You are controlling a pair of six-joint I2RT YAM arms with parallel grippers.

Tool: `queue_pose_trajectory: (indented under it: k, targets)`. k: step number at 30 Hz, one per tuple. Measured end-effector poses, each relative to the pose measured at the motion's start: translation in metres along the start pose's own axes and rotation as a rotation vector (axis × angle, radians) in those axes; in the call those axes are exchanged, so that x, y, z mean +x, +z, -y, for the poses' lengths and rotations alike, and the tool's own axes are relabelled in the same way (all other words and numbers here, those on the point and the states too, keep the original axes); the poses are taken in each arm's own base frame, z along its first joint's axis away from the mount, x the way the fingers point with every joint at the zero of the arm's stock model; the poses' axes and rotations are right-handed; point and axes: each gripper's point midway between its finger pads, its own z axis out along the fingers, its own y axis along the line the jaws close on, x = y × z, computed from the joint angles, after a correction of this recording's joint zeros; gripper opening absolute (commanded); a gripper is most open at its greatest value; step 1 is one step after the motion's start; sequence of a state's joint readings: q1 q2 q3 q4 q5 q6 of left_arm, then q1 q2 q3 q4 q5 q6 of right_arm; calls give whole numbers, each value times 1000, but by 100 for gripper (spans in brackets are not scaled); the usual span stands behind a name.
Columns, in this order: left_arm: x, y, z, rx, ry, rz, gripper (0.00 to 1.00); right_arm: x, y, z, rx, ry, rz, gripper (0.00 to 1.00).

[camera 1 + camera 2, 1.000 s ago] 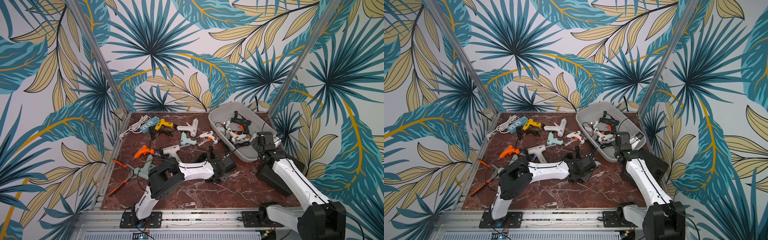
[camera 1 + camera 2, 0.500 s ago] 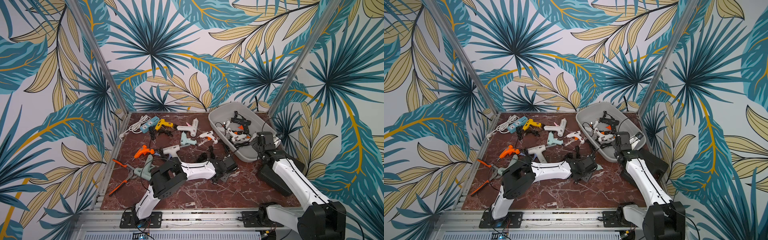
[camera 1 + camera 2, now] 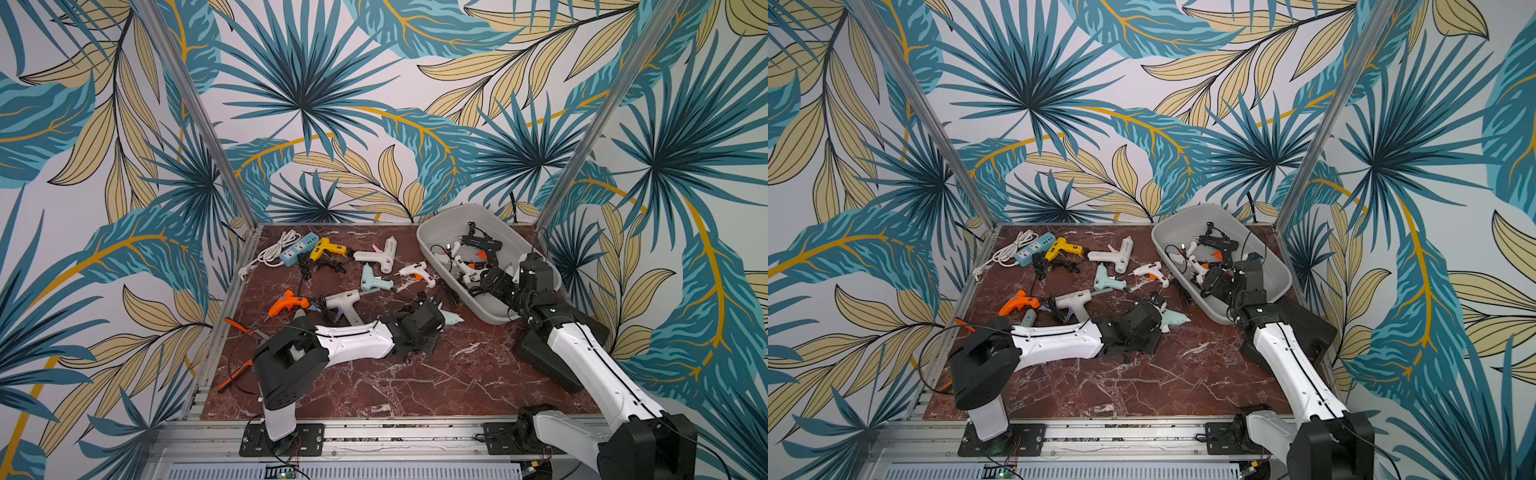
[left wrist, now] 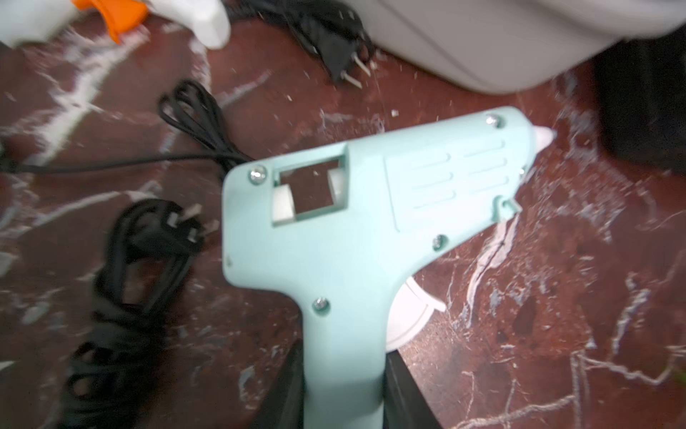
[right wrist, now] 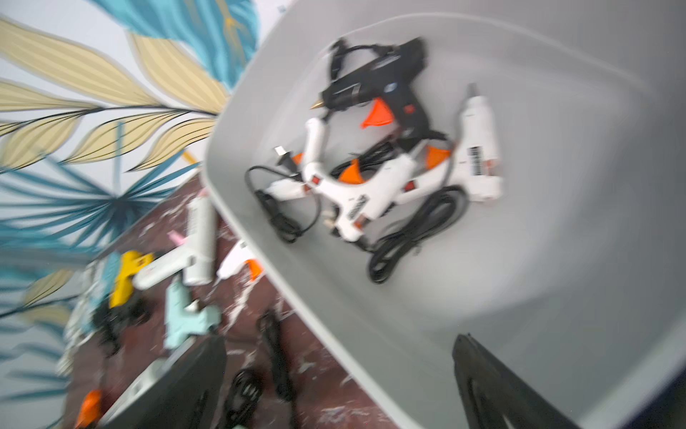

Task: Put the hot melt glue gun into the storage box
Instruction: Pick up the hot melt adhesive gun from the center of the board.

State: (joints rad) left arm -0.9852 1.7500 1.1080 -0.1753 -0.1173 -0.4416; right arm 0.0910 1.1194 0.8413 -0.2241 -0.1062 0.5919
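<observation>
The marble table is lying bare across its front half, between the two arm bases, and that is the widest open room. The storage box is sitting angled at the right rear corner. It is already holding a black gun and several white ones with their cords, and its near end is showing bare grey floor. The left arm is reaching across the middle of the table. Its elbow has swung toward the left edge since a second ago, while the right arm has moved too, turning its gripper. The black case is lying partly under the right arm, just beside the box's near corner, at the table's right edge. Other glue guns are crowding the back left.

The right gripper is hanging over the box's near end, its jaws spread wide with nothing between them. The left gripper, wider a second ago, is now clamping the handle of the mint glue gun. That gun is out on the table, its nozzle pointing toward the box's near wall with only a narrow strip of marble between. Whether it is lifted cannot be told. A black plug and cord are lying just beside its back end.
</observation>
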Motion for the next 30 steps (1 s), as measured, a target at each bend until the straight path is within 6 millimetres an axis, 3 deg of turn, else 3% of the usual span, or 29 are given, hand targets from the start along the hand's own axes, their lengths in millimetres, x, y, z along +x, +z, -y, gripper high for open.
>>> queue_pose_trajectory:
  k: [4,7,14,21,30]
  targets:
    - [-33,-25,-6,94,-49,100,0,10,-6,-49,-272,-57,-85,97]
    - [-38,-35,-10,144,-62,119,0,21,-8,-70,-395,-89,-146,94]
    - [-43,-48,-14,188,-64,132,0,54,-8,-97,-518,-170,-275,86]
    - [-52,-54,-20,180,-69,164,0,70,-8,-119,-557,-241,-335,78]
    - [-58,-54,-29,142,-81,187,0,93,6,-131,-526,-284,-424,66]
